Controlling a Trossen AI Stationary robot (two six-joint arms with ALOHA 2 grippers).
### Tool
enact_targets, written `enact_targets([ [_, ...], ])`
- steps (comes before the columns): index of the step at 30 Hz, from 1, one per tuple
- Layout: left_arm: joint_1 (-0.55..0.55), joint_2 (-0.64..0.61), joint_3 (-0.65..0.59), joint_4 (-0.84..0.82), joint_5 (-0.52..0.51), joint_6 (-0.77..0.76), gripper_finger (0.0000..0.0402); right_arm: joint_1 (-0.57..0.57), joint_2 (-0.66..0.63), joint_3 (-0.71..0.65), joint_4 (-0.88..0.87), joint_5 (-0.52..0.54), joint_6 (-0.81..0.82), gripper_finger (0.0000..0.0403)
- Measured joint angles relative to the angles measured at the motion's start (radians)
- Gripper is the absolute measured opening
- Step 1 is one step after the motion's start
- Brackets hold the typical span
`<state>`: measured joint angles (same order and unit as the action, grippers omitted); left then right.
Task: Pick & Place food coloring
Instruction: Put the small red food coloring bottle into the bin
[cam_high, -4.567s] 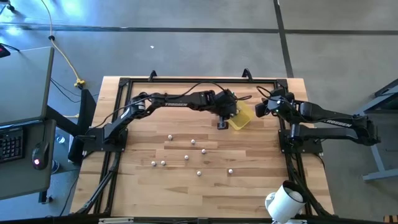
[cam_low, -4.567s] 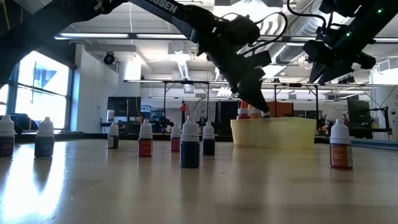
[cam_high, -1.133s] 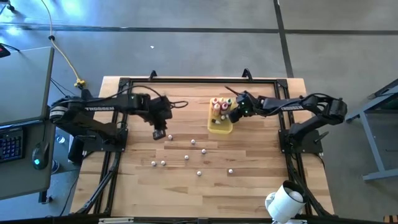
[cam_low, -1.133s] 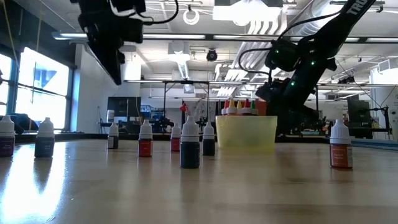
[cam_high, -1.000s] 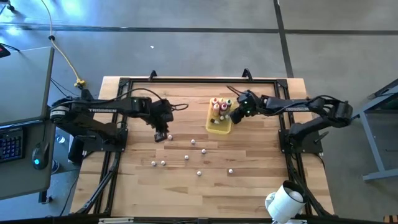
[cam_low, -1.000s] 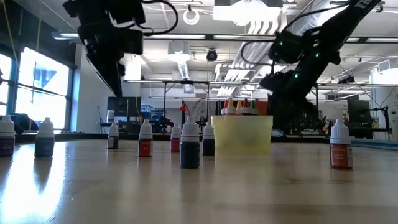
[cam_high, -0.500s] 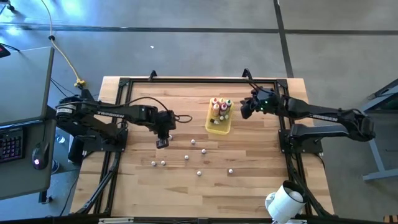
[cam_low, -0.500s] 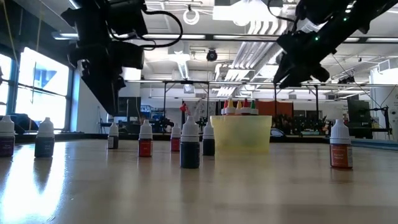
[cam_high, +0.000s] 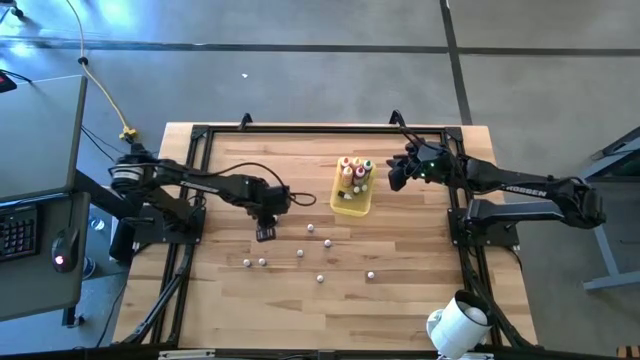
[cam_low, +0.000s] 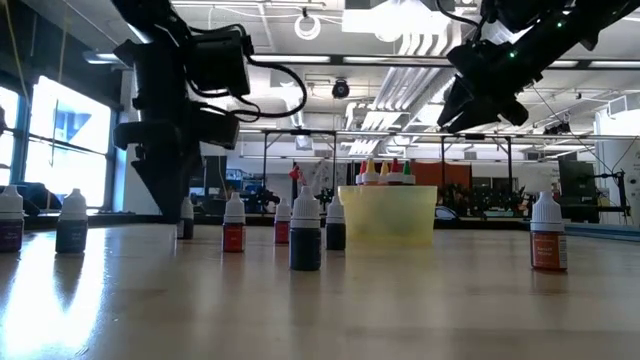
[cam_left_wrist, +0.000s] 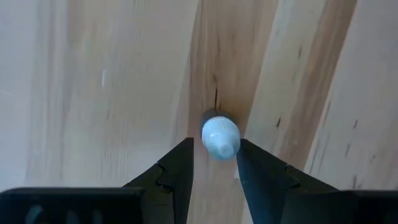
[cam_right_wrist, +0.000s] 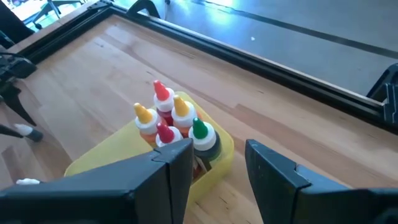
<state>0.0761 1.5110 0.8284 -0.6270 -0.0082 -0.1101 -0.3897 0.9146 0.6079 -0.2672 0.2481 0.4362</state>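
left wrist view shows the left tool (cam_left_wrist: 214, 163) pointing straight down at one tiny bottle (cam_left_wrist: 220, 135) of food coloring, with its white cap facing up at the camera. the two dark fingers (cam_left_wrist: 176, 171) are apart, one on each side of the bottle, and they do not squeeze it yet. the gap is only a bit wider than the cap. so the step in hand looks like the pick: the tool is lined up over a bottle and ready to take it. next it likely needs to go a little lower, close on the bottle, lift it, and carry it to the yellow tray (cam_high: 353, 204). the bottle stands up on the wooden tabletop (cam_high: 400, 255), so its long side runs up and down and its cap points at the ceiling. from the high view, the left tool (cam_high: 266, 231) is near the middle of the tabletop, left of the tray. more loose bottles (cam_high: 301, 254) stand close by, so the fingers should come down straight and not bump them. some bottles with red, orange and green caps (cam_right_wrist: 168, 120) already stand in the tray. the right tool (cam_high: 395, 176) waits in the air just beside the tray, with its fingers spread and nothing in them.
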Motion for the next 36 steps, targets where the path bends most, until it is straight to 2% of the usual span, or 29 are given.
enact_targets([
  [23, 0.002, 0.02, 0.0, 0.045, 0.0, 0.006, 0.0119, 0.0, 0.0, 0.0, 0.001, 0.0, 0.0, 0.0139],
  [32, 0.002, 0.02, 0.003, 0.06, 0.0, 0.0, 0.0065, 0.0, 0.0, 0.0, 0.001, 0.0, 0.0, 0.0139],
  [36, 0.002, 0.02, 0.031, 0.056, 0.0, -0.004, 0.0064, 0.0, 0.0, 0.0, 0.001, 0.0, 0.0, 0.0139],
])
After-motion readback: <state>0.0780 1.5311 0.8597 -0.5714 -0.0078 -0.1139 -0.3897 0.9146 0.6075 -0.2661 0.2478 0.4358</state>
